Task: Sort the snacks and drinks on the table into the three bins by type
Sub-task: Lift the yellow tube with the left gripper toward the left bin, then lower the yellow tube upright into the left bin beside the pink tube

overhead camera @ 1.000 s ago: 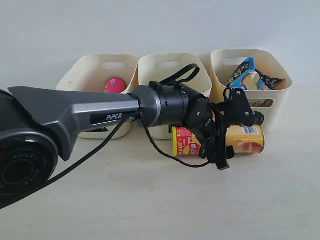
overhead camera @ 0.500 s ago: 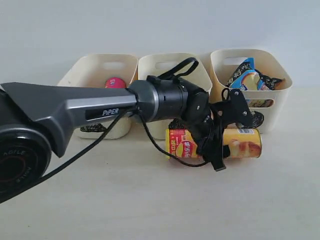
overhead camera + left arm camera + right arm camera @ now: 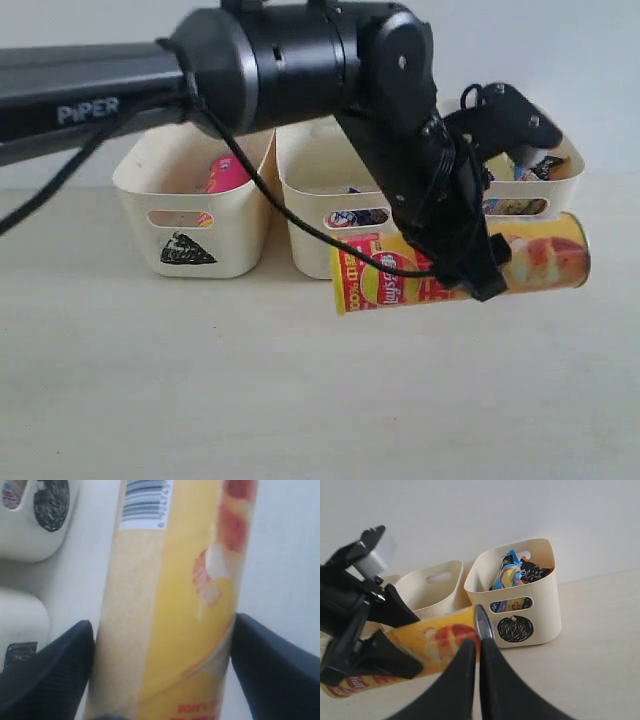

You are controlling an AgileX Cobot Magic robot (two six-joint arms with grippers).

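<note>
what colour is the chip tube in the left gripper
The chip tube is yellow, with red near one end; the exterior view shows it best.

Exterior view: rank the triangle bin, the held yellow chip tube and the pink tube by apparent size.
Tied: triangle bin and yellow chip tube look alike; the tube is nearer the camera, so unranked.
Smallest: pink tube, mostly hidden in that bin.
</note>
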